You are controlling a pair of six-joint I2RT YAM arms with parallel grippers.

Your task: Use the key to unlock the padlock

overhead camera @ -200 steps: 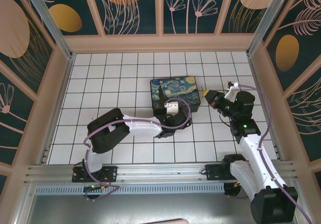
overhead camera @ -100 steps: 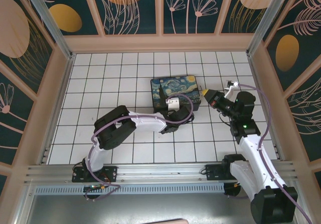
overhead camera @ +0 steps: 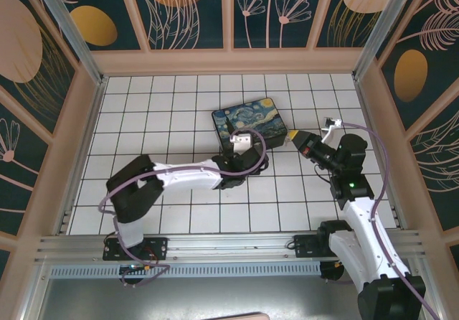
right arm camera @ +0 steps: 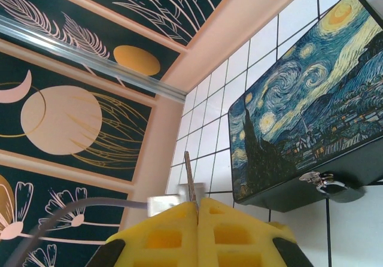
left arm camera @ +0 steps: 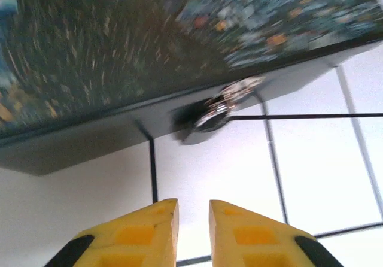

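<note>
Painted box (overhead camera: 249, 121) on the tiled counter (overhead camera: 158, 119), lying skewed. The padlock (left arm camera: 224, 102) hangs on the side wall that faces your arms.

Left arm (overhead camera: 179, 176): stretched long and low across the counter. The left tool (left arm camera: 192, 210) sits straight in front of that wall, with the padlock just ahead of its tips and a touch right of centre. The fingers are narrow with a slim gap between them, and nothing is in it.

Right arm (overhead camera: 351, 191): folded upright, wrist turned in toward the box's corner. The right tool (right arm camera: 197, 208) is pinched tight on the key (right arm camera: 189, 176).

The relation to watch: the key's blade stands straight out of the tips along the tool's own line, aimed past the box toward the left wall. From the right wrist, the padlock lies off to the tool's right, about level with the fingertips. By my read the blade is not lined up with it. You likely need to swing right and re-aim.
</note>
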